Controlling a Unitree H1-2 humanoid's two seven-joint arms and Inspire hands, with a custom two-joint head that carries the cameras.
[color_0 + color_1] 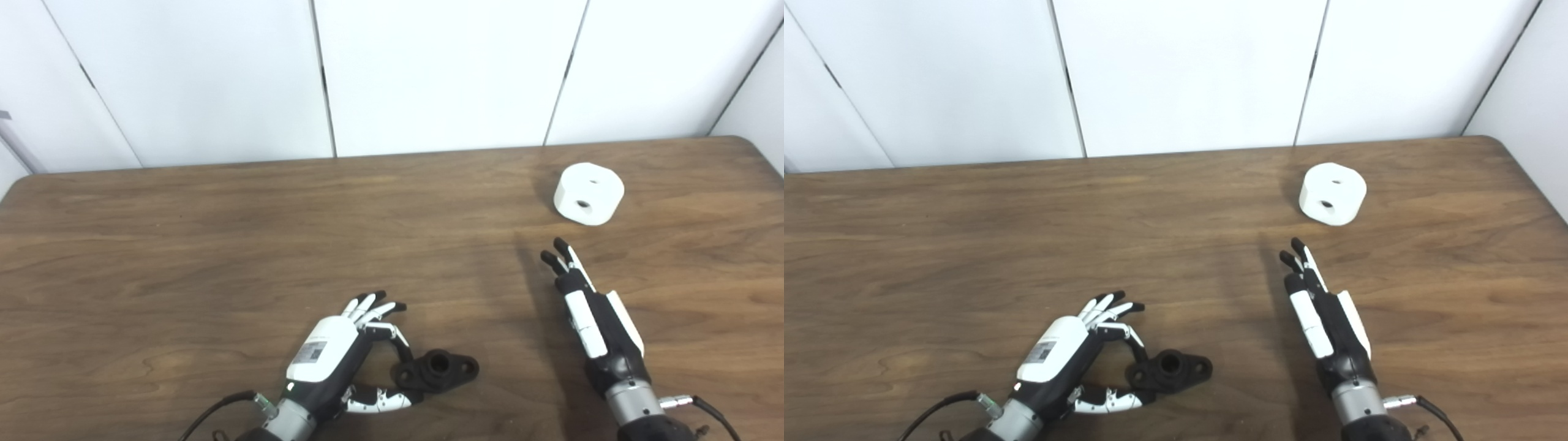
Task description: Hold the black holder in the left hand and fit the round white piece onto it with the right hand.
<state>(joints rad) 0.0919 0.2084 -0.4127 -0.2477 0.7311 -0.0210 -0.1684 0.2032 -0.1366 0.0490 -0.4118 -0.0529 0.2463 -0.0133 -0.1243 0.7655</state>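
Brown wooden table (184, 245) in front of white wall panels (429, 73). Near the front edge, a little right of centre, the black holder (438, 369), lying flat on the wood, with a raised round collar in the middle and an ear with a hole at its right end. Left hand (343, 352) at the left end of the holder, fingers (373, 306) spread and curved above the table, thumb (383, 399) stretched along the front side of the holder and one bent finger coming down at its back side (real contact impossible to tell, no firm pinch seen, holder not lifted). Right hand (1323, 321) well to the right of the holder, edge-on to the camera, fingers straight and held close side by side, pointing away toward the far side, empty. Far beyond those fingertips and a bit to the right, near the back right corner, the white piece (1333, 193), round, standing on the table, two small dark holes visible, well apart from both hands.
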